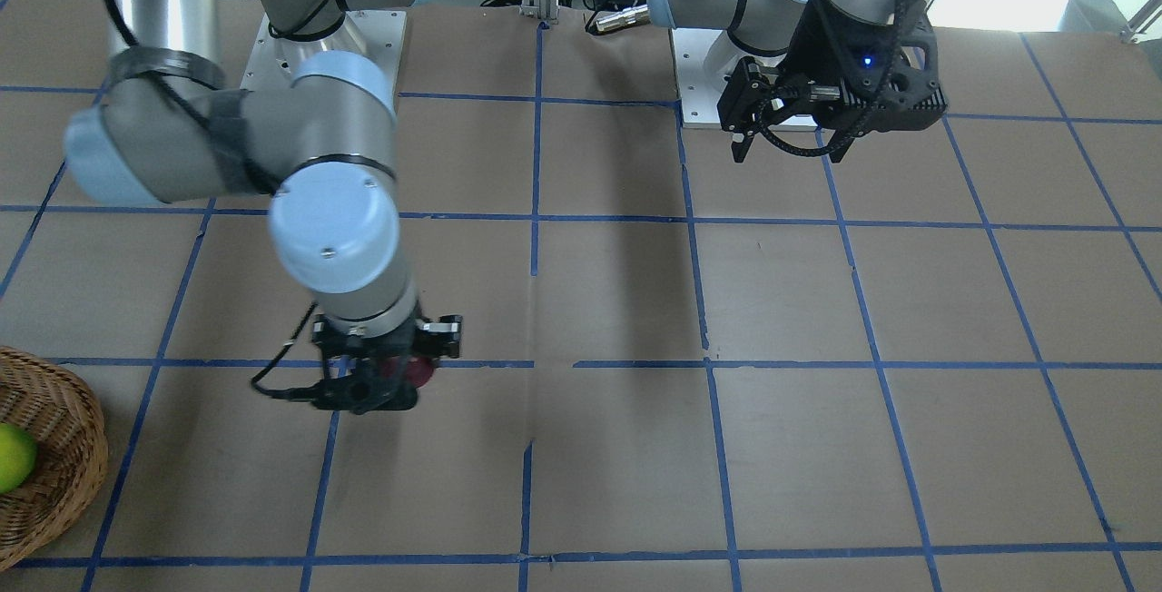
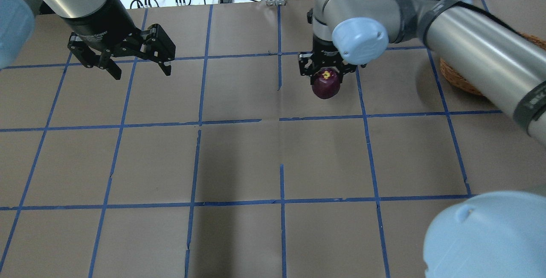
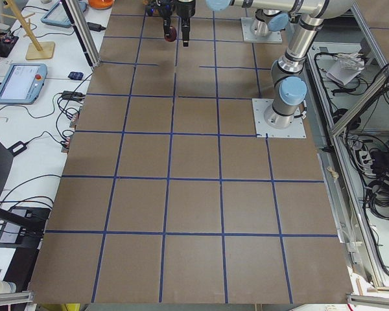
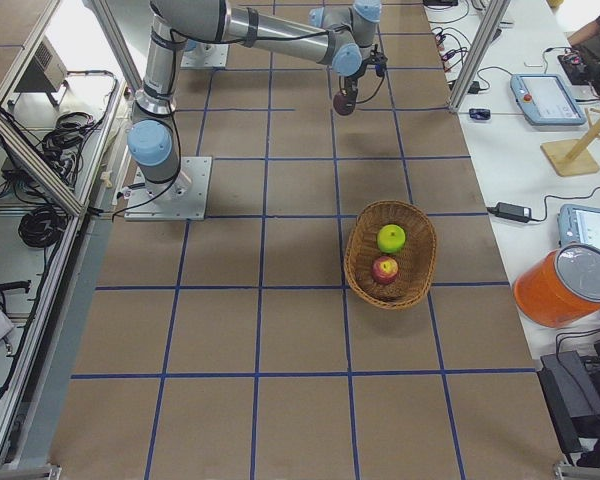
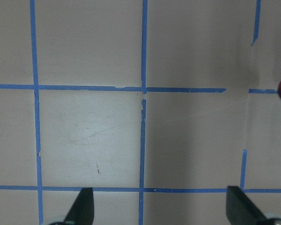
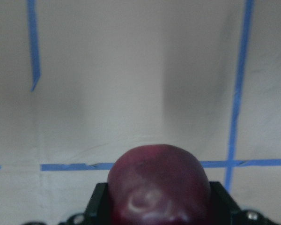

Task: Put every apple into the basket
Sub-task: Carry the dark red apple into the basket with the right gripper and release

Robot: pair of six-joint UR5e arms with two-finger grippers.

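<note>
Near mid-table, the right gripper (image 2: 326,71) is clenched on the maroon apple (image 2: 326,87), the basket (image 2: 460,82) well apart toward the robot's right; the left gripper (image 2: 140,72), fingers spread, hangs farther off.

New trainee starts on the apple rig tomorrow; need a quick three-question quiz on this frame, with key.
1. Pick one. The right gripper is shut on: A) a red apple, B) a green apple, C) the dark purple apple.
2. True or false: the left gripper is open, with nothing between its fingers.
3. Count: how many apples lie in the basket?

Key
1. C.
2. True.
3. Two: the green apple and the red apple.
</note>
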